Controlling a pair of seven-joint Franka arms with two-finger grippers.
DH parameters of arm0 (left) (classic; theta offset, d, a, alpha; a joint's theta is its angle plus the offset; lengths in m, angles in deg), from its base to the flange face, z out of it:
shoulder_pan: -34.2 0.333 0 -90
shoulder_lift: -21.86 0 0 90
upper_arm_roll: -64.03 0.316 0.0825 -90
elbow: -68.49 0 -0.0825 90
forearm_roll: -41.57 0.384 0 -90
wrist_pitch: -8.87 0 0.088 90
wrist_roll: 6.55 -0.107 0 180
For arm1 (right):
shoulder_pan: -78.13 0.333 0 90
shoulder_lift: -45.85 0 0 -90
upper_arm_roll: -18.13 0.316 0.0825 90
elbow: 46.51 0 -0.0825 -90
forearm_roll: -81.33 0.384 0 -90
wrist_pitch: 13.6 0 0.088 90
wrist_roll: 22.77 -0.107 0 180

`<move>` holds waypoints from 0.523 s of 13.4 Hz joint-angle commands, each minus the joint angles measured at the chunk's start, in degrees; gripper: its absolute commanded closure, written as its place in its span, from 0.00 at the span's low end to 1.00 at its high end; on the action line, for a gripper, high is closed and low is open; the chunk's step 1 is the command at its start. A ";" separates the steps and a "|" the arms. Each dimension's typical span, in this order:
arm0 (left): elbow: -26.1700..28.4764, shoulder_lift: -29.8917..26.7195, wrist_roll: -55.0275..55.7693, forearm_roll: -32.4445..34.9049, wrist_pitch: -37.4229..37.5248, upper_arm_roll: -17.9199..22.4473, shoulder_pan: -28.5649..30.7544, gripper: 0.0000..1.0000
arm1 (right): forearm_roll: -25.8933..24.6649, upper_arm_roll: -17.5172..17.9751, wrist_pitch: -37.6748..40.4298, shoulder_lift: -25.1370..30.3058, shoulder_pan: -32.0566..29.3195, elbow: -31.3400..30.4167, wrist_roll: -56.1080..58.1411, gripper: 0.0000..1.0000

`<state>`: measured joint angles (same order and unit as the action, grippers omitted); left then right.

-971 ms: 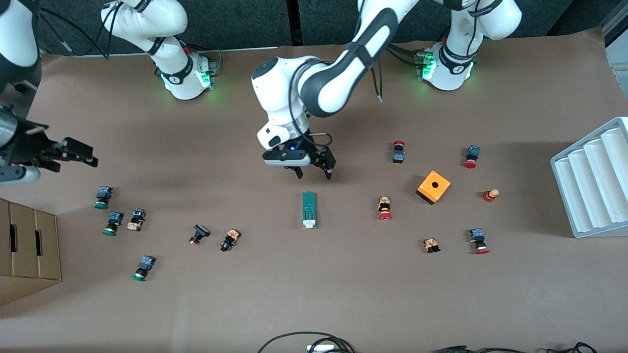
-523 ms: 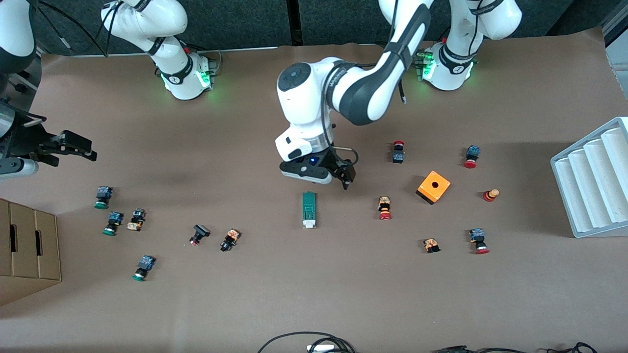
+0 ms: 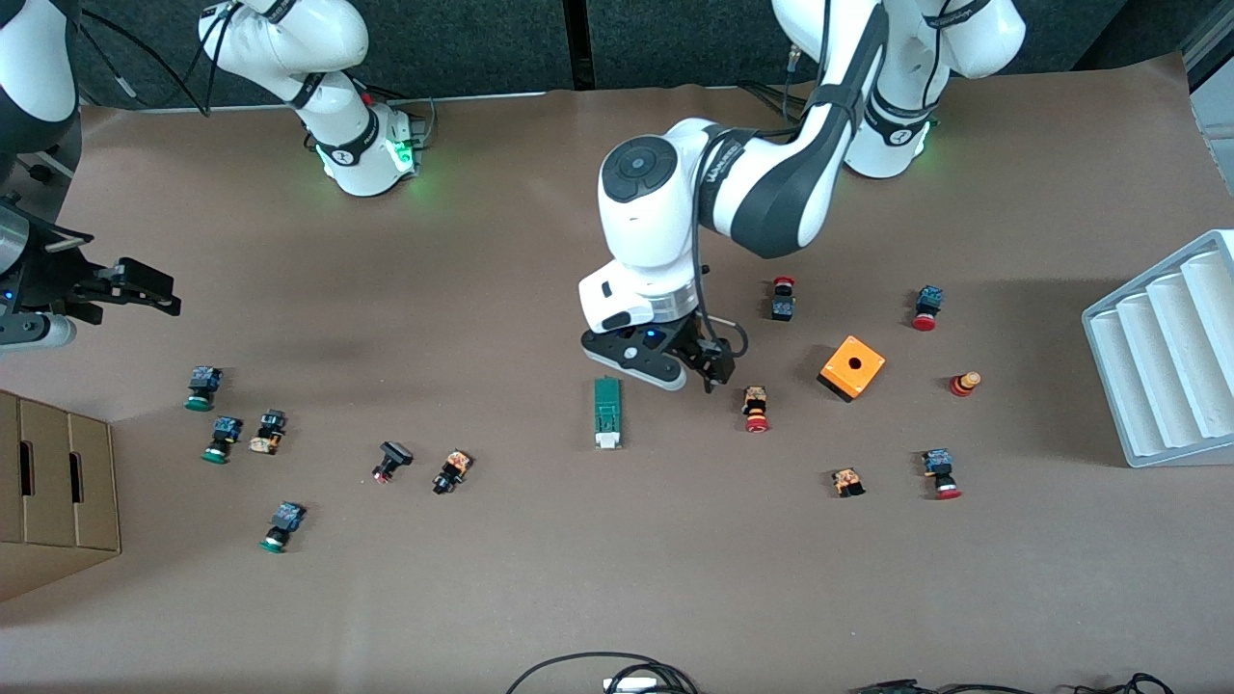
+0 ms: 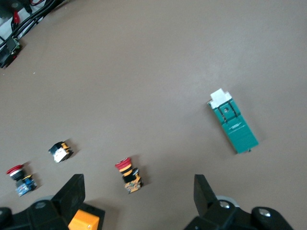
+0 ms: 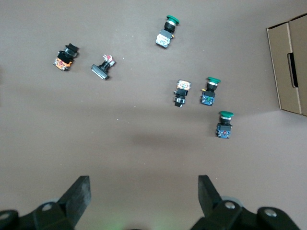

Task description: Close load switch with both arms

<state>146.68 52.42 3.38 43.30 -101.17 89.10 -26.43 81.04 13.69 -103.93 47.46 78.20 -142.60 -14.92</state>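
Near the middle of the brown-papered table [image 3: 617, 578], about halfway between its long edges, the load switch [image 3: 606, 413] lies flat and alone, a narrow green block with its white sliding piece [image 3: 606, 440] at the end toward the camera-side edge. The left gripper [image 3: 702, 374] hovers over the bare paper just beside the switch's green end, on the side of the left arm's end of the table, its fingers spread wide and holding nothing; its own wrist view shows the switch [image 4: 233, 121] lying clear of both fingers [image 4: 72, 191]. The right gripper [image 3: 154, 289] waits up in the air at the right arm's end of the table, over the bare paper near the cluster of green-capped push-buttons [image 3: 201, 387] and the cardboard box [image 3: 58, 492] at that corner, its jaws likewise fully parted and empty. The switch looks like a light, rigid plastic part, probably smooth enough to skid across the paper if pushed from one end only. That seems to be why two arms are called for: one would sensibly pinch the green body across its narrow width to pin it, while the other presses the white slider inward along the block's length. A grip too close to the slider would likely block its travel, so the green end is the better place to hold.
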 commanded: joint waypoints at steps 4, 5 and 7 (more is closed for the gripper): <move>-0.40 -3.05 -8.69 -3.14 6.76 4.28 -0.54 0.00 | -1.65 0.22 1.73 -0.20 -0.77 1.61 3.40 0.00; -0.32 -3.23 -9.40 -3.66 7.12 4.55 -0.28 0.00 | -1.48 0.22 1.73 -0.28 -0.77 1.61 0.52 0.00; -0.32 -5.06 -9.40 -4.99 8.26 2.20 6.51 0.00 | -1.30 0.39 1.56 -0.37 -0.42 1.70 -5.90 0.00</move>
<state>146.27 49.74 -4.52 40.02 -94.66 93.35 -26.03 80.44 13.71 -103.69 47.44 77.71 -142.10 -16.45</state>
